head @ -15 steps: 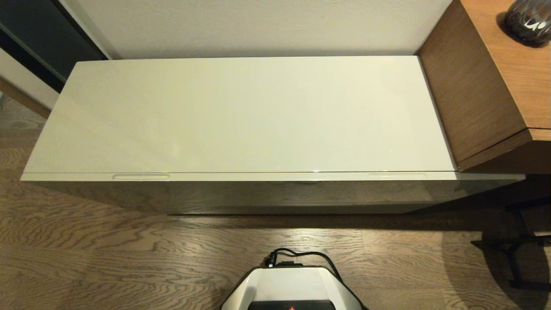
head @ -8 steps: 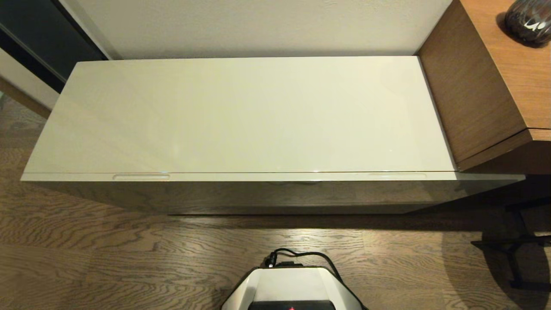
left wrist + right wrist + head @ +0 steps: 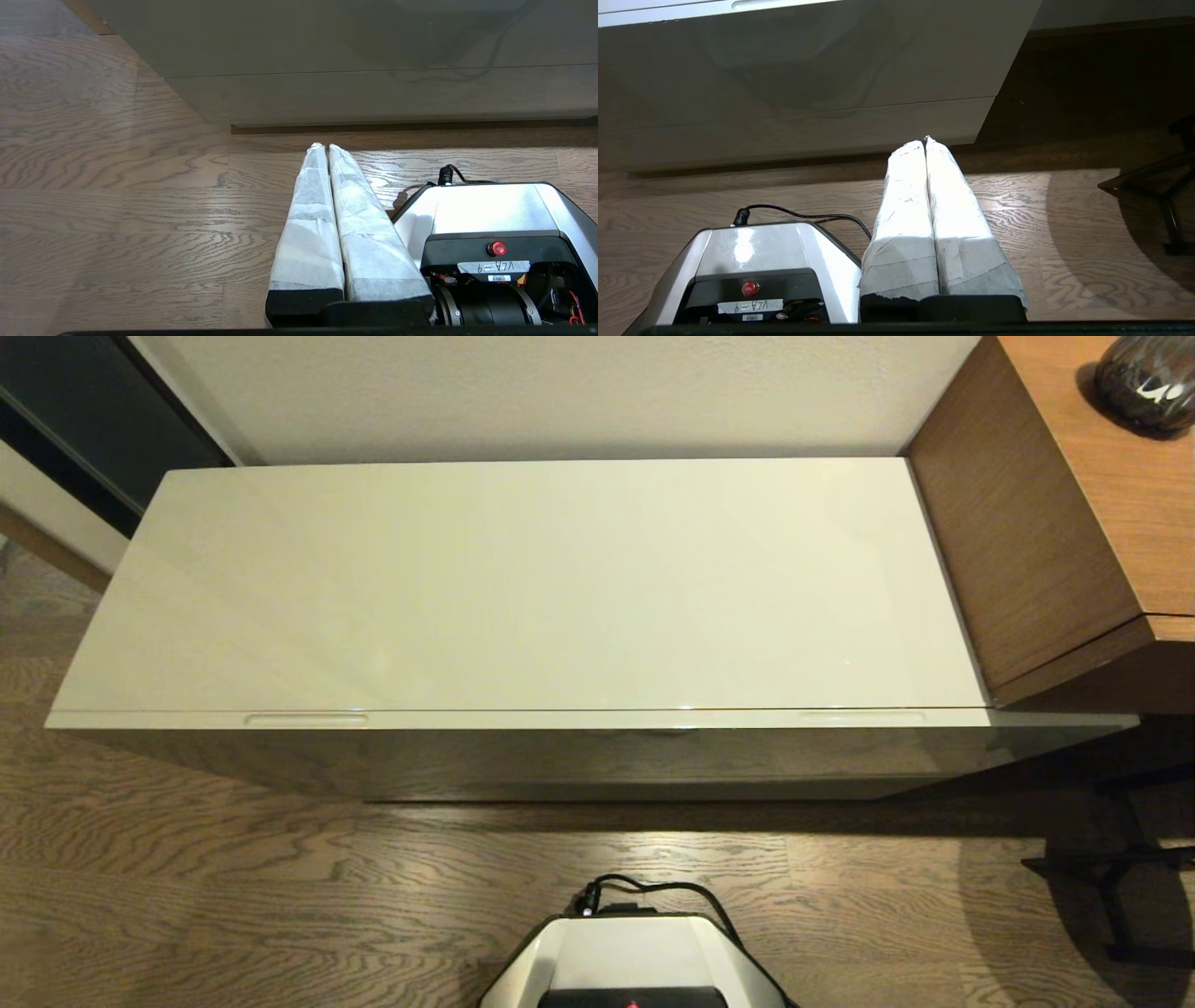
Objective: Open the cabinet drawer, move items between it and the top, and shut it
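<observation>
The glossy cream-white top (image 3: 523, 588) of the low cabinet lies bare in the head view. Below its front edge the cabinet drawer (image 3: 579, 751) sits pushed in, with two slim slots (image 3: 305, 719) (image 3: 861, 716) along its upper edge. The denim garment and the paper roll are out of view. Neither arm shows in the head view. My left gripper (image 3: 325, 147) hangs low over the floor beside the robot base, shut and empty, pointing at the cabinet's foot. My right gripper (image 3: 925, 140) is likewise low, shut and empty, near the drawer's right end (image 3: 896, 56).
A brown wood-grain desk (image 3: 1074, 513) butts against the cabinet's right end, with a dark vase (image 3: 1146, 378) on it. A black stand's legs (image 3: 1120, 887) rest on the floor at the right. The robot base (image 3: 635, 961) with a black cable stands in front of the cabinet.
</observation>
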You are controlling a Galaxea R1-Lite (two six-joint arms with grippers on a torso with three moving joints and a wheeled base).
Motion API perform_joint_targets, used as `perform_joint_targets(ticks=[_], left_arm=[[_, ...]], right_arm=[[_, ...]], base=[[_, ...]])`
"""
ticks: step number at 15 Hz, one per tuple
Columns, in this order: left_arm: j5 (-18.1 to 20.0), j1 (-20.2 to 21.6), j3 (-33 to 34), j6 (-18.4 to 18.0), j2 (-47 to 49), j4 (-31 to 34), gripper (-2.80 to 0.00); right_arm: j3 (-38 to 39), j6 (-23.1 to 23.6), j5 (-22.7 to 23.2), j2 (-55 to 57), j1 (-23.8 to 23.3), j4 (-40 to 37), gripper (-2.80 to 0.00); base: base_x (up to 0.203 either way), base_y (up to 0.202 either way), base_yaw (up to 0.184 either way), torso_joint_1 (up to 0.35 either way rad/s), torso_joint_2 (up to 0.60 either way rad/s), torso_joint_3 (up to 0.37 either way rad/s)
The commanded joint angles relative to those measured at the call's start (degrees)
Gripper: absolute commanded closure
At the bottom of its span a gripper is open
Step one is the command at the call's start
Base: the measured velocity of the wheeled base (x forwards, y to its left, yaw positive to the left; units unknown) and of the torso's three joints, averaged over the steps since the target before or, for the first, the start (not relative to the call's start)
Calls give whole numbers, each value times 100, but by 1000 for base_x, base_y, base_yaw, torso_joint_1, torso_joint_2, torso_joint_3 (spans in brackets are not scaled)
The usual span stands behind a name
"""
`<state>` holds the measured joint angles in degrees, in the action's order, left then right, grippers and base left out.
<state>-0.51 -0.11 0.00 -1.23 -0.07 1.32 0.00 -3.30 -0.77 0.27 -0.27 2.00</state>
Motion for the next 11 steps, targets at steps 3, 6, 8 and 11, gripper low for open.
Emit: perform_joint_targets(ticks=[3,6,8,11], left_arm=[[-1,2,0,0,16,0,0],[-1,-6,0,0,16,0,0],[-1,2,0,0,16,0,0],[-1,-4,0,0,16,0,0]], right_arm=[[2,-4,-2,8,0,2,0],[2,5,-11,8,0,-18,0],[0,5,-2,8,0,-15,0],[0,5,-2,8,0,-15,0]], base=[[0,0,0,0,0,0],[0,0,0,0,0,0],[0,0,0,0,0,0],[0,0,0,0,0,0]])
